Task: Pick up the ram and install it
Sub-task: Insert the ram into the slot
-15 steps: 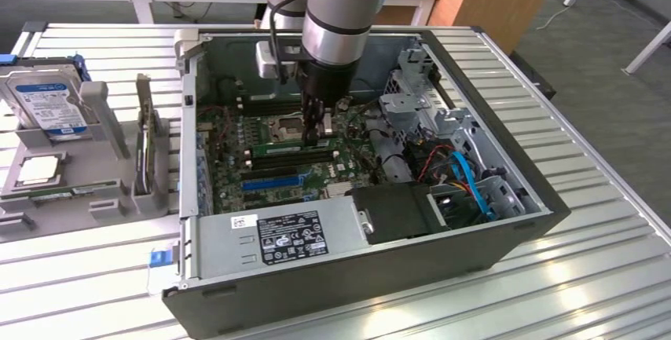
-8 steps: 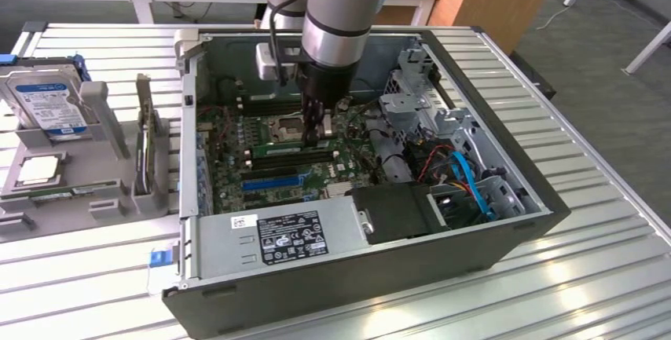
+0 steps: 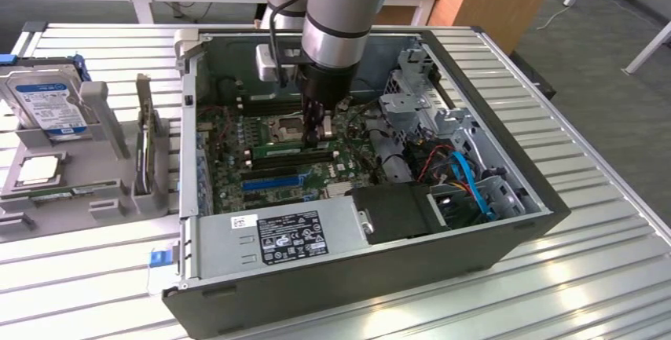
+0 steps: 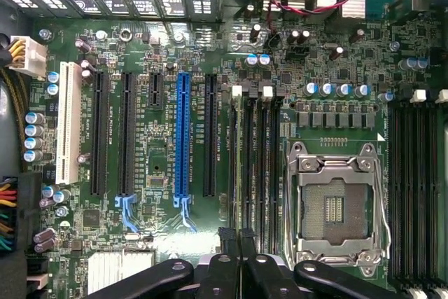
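Well, the ram (image 3: 281, 151) lay lengthwise along the bank of black memory slots (image 3: 275, 161) inside the open computer case (image 3: 346, 293), just beside the processor socket (image 3: 285, 126) on the side facing the blue expansion slot (image 3: 267, 184). Whether it was fully home in its slot I could not tell.

My pincer (image 3: 317, 137) was down at the end of the ram nearer the exterior view's right, pointing straight at the board. In the wrist view my pincer (image 4: 236, 237) had its fingertips (image 4: 246, 237) drawn almost together, with barely a sliver between them. They stood over the memory slots (image 4: 253, 166). Whether they nipped the ram's top edge or merely rested against it, I could not make out.

Around this spread the green motherboard (image 4: 161, 166). The open socket (image 4: 336, 204) sat in its metal frame on one side of the slots. The blue expansion slot (image 4: 182, 138), several black ones and a white slot (image 4: 68, 124) lay on the other side.

Further out in the exterior view, a grey power supply (image 3: 288, 234) with a printed label ran along the near wall of the case, and a blue cable (image 3: 469, 179) curled beside the drive cage. The case stood on a slatted metal table (image 3: 587, 277). A hard drive (image 3: 47, 104) rested in a grey holder well apart, at the exterior view's left.
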Available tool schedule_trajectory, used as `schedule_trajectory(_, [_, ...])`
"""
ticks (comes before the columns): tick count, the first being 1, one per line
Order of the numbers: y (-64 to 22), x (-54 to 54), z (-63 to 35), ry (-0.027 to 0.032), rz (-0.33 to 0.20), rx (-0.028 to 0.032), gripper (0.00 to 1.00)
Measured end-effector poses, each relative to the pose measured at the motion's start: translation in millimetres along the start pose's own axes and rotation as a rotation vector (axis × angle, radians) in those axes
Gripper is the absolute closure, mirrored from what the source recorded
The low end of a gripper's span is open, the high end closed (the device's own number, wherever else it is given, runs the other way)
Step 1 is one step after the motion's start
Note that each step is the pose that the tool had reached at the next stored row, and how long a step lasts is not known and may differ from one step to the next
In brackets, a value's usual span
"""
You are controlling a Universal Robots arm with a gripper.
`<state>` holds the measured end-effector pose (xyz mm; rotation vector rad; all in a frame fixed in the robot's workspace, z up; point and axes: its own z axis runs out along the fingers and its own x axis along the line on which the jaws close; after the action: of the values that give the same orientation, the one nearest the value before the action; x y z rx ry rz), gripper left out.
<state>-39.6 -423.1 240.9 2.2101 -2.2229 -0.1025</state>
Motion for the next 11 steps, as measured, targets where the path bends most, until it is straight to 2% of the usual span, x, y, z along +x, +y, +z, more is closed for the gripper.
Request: schedule_trajectory(11, [-0.2, 0.2, 3.7, 0.0001, 0.0, -0.0001, 0.88])
